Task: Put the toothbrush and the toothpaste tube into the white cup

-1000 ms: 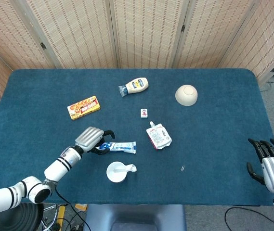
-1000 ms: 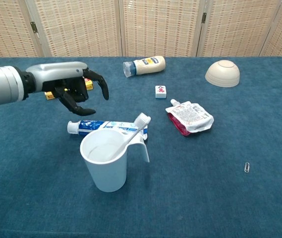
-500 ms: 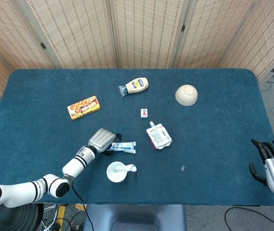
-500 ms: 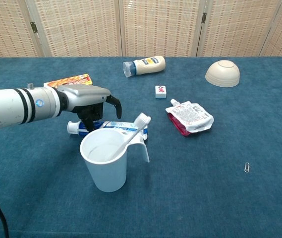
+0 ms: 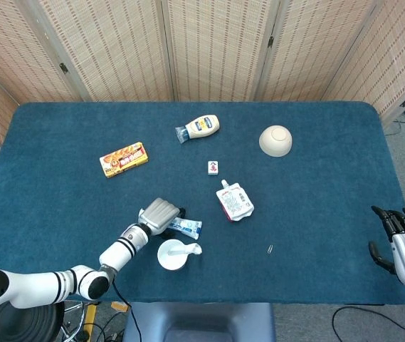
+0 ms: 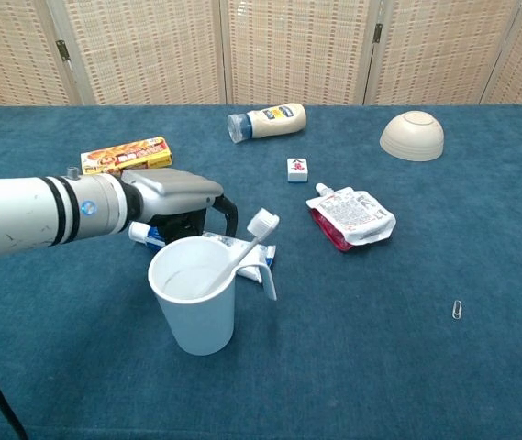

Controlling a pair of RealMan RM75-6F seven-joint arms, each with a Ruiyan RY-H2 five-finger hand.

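The white cup [image 6: 194, 297] [image 5: 171, 255] stands near the table's front edge with the white toothbrush [image 6: 253, 235] [image 5: 190, 249] leaning in it, head up over the rim. Just behind it lies the blue-and-white toothpaste tube [image 6: 243, 246] [image 5: 187, 227]. My left hand [image 6: 180, 202] [image 5: 159, 215] is down over the tube's middle, fingers curled around it; most of the tube is hidden in the chest view. Whether the tube is lifted off the cloth I cannot tell. My right hand [image 5: 403, 246] hangs off the table's right front corner, fingers apart, holding nothing.
A red-and-white pouch [image 6: 351, 216] lies right of the cup. Further back are a small tile [image 6: 297, 169], a mayonnaise bottle [image 6: 267, 121], an upturned bowl [image 6: 412, 136] and an orange box [image 6: 125, 155]. A paperclip [image 6: 457, 310] lies at the front right.
My left hand moved right and toward the cup, came down on the toothpaste tube and curled its fingers round the middle. The tube shifted slightly. The right hand stayed put.
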